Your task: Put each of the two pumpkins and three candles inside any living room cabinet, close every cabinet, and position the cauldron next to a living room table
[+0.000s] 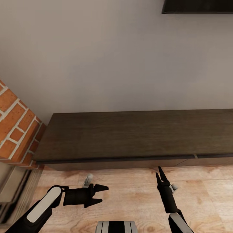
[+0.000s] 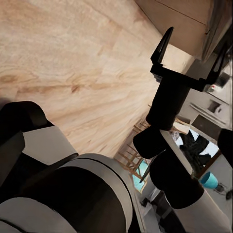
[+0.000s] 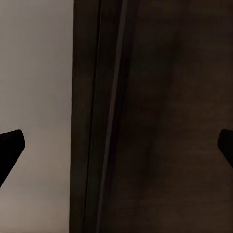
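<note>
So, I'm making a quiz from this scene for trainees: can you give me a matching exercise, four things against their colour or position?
Things:
1. cabinet
2. brick column
3. left gripper
4. right gripper

Descriptions:
A. points toward the cabinet front
B. dark-brown wood, flat top
C. orange-red, at the cabinet's left end
D. points sideways over the wooden floor

Pairs: 1-B, 2-C, 3-D, 4-A

Long, low dark-brown wood cabinet [image 1: 129, 136] against the pale wall, flat top bare, handleless front panels shut.
</note>
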You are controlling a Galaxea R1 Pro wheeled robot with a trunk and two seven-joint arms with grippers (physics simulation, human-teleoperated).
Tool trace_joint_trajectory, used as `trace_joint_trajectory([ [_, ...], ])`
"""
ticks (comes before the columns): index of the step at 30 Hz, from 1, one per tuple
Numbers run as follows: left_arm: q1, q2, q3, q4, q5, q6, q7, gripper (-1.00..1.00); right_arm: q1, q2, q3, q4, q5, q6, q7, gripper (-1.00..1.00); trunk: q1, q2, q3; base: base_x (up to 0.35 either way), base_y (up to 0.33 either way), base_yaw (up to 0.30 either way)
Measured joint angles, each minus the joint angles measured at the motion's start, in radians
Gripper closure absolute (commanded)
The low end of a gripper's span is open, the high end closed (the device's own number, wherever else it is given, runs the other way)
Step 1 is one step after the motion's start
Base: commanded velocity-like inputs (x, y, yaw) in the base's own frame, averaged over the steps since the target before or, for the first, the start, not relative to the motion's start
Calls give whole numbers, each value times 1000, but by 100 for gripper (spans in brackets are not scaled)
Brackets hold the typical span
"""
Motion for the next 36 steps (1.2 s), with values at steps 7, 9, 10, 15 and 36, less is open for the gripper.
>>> trace_joint_trajectory([
  [7, 0, 5, 3, 1, 20, 0, 0, -100, 0, 0, 0, 0, 1, 0, 0, -100, 0, 0, 0, 71, 0, 0],
  [9, 0, 5, 3, 1, 20, 0, 0, -100, 0, 0, 0, 0, 0, 0, 0, -100, 0, 0, 0, 73, 0, 0],
  [10, 0, 6, 4, 1, 20, 0, 0, -100, 0, 0, 0, 0, 0, 0, 0, -100, 0, 0, 0, 37, 0, 0],
  [15, 0, 6, 3, 2, 21, 0, 0, -100, 0, 0, 0, 0, 0, 0, 0, -100, 0, 0, 0, 29, 0, 0],
  [36, 0, 4, -3, 2, 21, 0, 0, -100, 0, 0, 0, 0, 0, 1, 0, -100, 0, 0, 0, 80, 0, 0],
])
